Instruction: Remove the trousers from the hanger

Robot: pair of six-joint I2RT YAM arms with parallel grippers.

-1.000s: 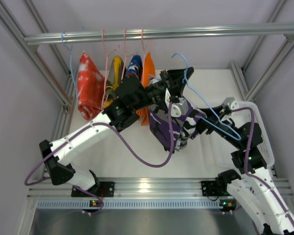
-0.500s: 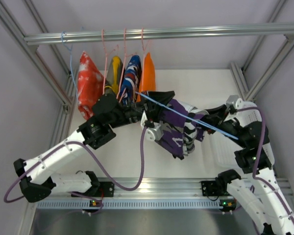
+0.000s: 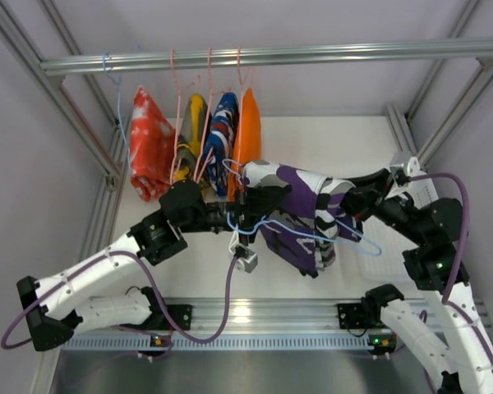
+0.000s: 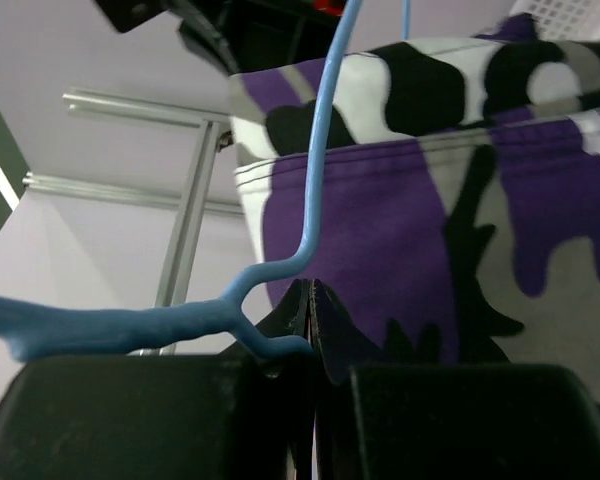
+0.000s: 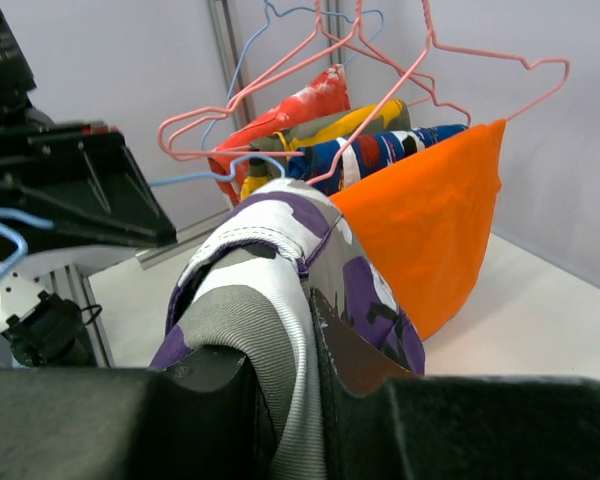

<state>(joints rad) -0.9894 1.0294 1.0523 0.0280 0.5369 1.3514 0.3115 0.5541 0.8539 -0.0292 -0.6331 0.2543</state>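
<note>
My left gripper (image 4: 310,300) is pinched together on the wire of the blue hanger (image 4: 130,325). My right gripper (image 5: 298,330) is clamped on a fold of the camouflage trousers (image 3: 300,222), which hang in the air between the two arms, against that hanger. The orange trousers (image 3: 248,139) hang from the rail (image 3: 312,55) behind.

My left gripper (image 3: 267,205) sits mid-frame, pinched tight. My right gripper (image 3: 349,203), right of centre, is clamped too.
</note>
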